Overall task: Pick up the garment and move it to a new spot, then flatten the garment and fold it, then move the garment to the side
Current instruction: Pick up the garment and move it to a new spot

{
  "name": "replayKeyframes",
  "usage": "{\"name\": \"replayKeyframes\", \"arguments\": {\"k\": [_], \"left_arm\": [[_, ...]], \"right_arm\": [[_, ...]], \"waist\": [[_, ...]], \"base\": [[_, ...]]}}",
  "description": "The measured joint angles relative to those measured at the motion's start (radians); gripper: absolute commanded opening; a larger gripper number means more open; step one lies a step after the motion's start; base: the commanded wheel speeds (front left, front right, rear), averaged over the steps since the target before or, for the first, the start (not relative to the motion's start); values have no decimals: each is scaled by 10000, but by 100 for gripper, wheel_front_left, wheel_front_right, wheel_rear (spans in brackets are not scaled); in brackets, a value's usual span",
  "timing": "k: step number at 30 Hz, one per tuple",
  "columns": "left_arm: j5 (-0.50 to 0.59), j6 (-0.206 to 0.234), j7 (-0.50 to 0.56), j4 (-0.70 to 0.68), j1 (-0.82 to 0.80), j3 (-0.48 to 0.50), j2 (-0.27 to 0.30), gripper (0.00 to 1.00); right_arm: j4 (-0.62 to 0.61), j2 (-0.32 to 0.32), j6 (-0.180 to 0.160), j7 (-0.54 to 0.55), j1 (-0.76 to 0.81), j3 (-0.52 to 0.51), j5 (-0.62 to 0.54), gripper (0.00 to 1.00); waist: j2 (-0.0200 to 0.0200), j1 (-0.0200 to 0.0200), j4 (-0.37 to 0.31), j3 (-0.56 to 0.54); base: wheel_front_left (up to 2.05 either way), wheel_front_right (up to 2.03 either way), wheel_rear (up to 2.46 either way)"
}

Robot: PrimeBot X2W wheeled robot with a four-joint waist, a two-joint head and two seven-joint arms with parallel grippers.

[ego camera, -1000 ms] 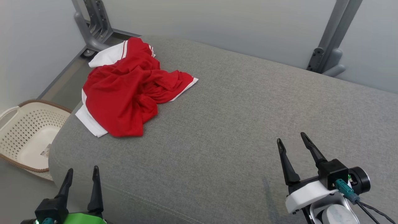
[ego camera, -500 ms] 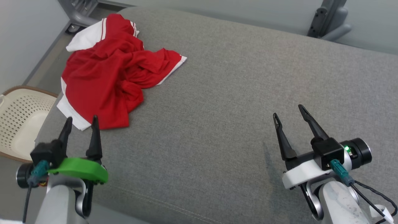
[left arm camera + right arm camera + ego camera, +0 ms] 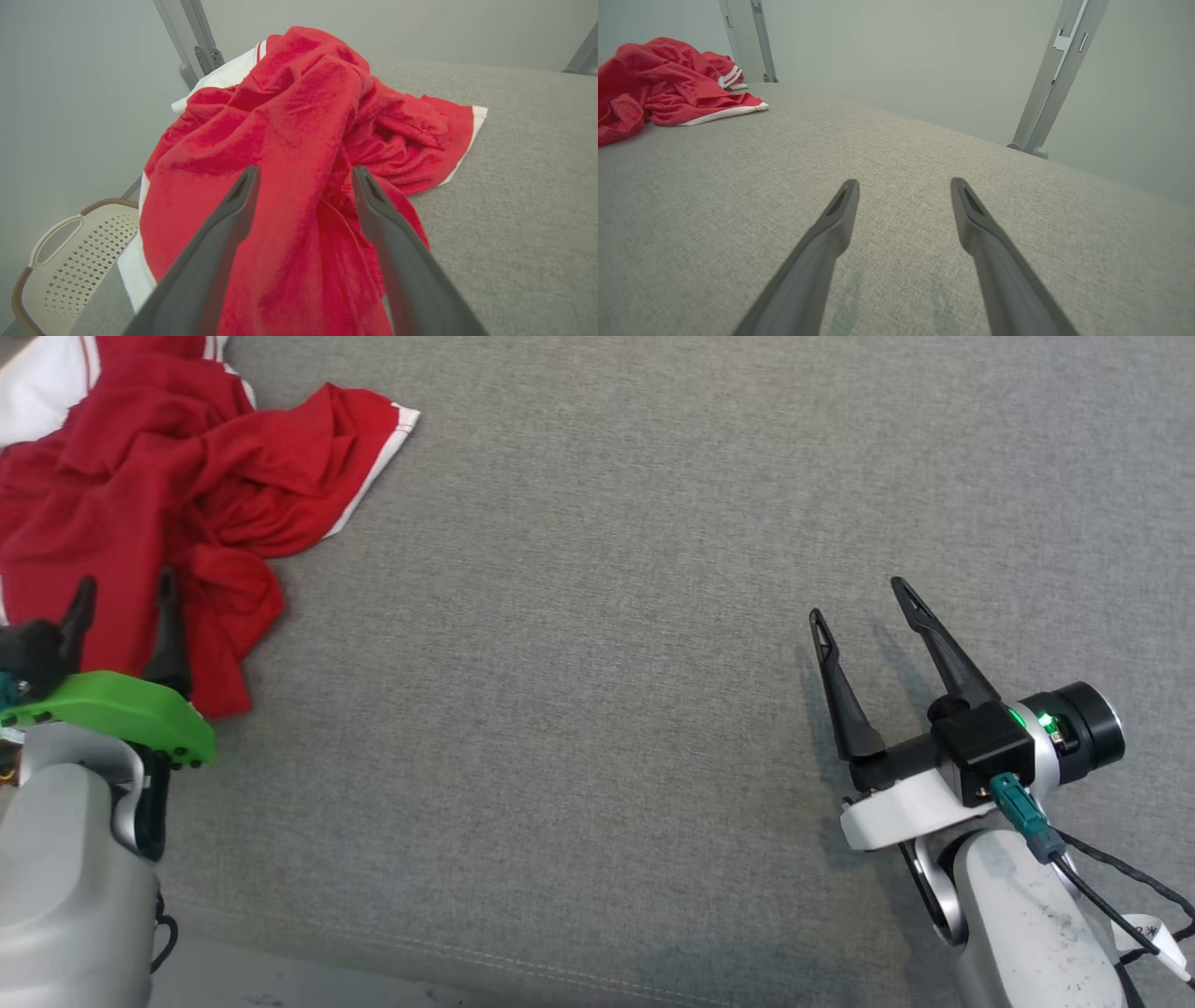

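Note:
The garment (image 3: 168, 495) is a crumpled red shirt with white trim, heaped at the far left of the grey cushioned surface (image 3: 597, 616). It also lies close ahead in the left wrist view (image 3: 299, 140) and off to the left in the right wrist view (image 3: 658, 88). My left gripper (image 3: 126, 597) is open, its fingers standing over the garment's near edge with red cloth seen between them (image 3: 303, 172). My right gripper (image 3: 859, 597) is open over bare grey fabric at the right, far from the garment (image 3: 903, 182).
A cream perforated laundry basket (image 3: 60, 270) stands on the floor beyond the surface's left end. Grey metal frame posts (image 3: 1045, 88) rise behind the surface against a pale wall. A stitched seam (image 3: 467, 952) runs along the surface's near edge.
The head camera has tilted down, so the whole picture shifted. My left gripper has moved forward from the surface's near edge to the garment's near edge. Both grippers stay open.

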Motion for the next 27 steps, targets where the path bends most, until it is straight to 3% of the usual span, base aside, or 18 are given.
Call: {"name": "replayKeyframes", "arguments": {"k": [6, 7, 9, 10, 19, 27], "left_arm": [[-326, -4, 2, 1158, -547, 242, 222, 100], [-397, -4, 4, 1310, -613, 188, 219, 91], [-602, -4, 2, 1592, -720, 196, 244, 9], [-662, -4, 2, 1685, -744, 217, 307, 0], [-380, -4, 6, 1528, -779, -77, 855, 0], [428, -2, 6, -639, -603, -291, 1246, 0]], "right_arm": [[-196, -4, 0, 0, -12, -52, 52, 100], [-205, -6, 0, 0, -12, -58, 52, 100], [-203, -6, 0, -2, -12, -67, 50, 100], [-222, -4, 0, 0, -14, -75, 52, 100], [-267, -6, 0, 0, 31, -140, 462, 100], [-180, -8, 0, -2, 407, -31, 1204, 100]], "waist": [[0, 1, -594, 513], [0, 0, -667, 581], [0, 0, -795, 681], [0, 1, -855, 715], [0, 1, -1043, 410], [0, 0, -1150, -312]], "base": [[0, 0, 0], [0, 0, 0], [0, 0, 0], [0, 0, 0], [0, 0, 0], [0, 0, 0]]}}
